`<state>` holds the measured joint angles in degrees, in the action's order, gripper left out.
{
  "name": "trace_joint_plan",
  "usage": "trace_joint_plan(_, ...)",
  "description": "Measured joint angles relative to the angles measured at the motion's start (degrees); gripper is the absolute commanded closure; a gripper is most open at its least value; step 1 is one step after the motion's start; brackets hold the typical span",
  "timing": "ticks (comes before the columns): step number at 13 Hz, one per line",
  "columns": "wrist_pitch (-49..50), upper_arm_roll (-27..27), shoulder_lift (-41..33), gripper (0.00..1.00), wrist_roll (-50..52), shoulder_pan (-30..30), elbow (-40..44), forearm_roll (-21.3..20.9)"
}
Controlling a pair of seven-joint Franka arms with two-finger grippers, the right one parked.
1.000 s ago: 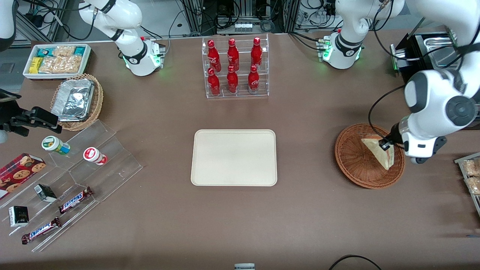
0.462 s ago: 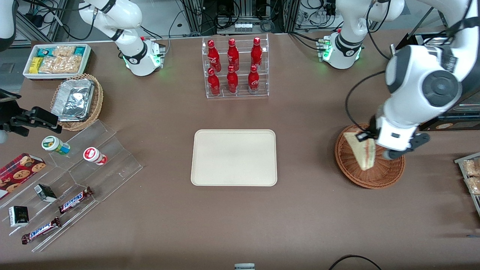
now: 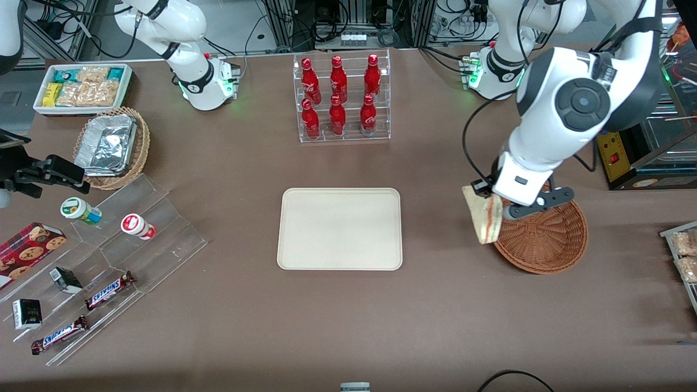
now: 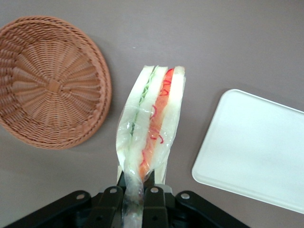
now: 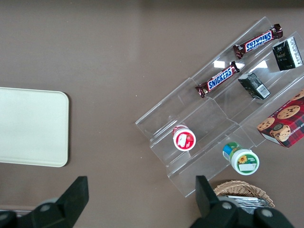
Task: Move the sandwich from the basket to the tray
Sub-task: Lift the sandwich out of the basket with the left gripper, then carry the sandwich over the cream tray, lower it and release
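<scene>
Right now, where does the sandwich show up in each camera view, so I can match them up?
Front view: sandwich hangs from the gripper over the basket rim nearest the tray.
Left wrist view: sandwich clamped in the gripper, between basket and tray.
Right wrist view: not visible.
Shared landmark: the tray.

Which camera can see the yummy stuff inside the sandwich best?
The left wrist view: the sandwich, pinched in the gripper, shows its green and red filling edge-on. The front view shows it small, near the basket. The right wrist view misses it.
</scene>
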<state>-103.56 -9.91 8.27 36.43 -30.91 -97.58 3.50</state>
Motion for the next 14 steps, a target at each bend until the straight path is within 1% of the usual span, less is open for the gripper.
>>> trace_joint_plan(3,-0.31,0.05,1.34,1.0,-0.03,-3.63,1.27,0.63)
trace_joint_plan(8,-4.01,0.11,6.0,1.0,0.95,-11.26,2.06,0.64)
trace_joint_plan(14,-13.8,0.07,15.31,1.0,4.96,-14.84,2.15,0.63)
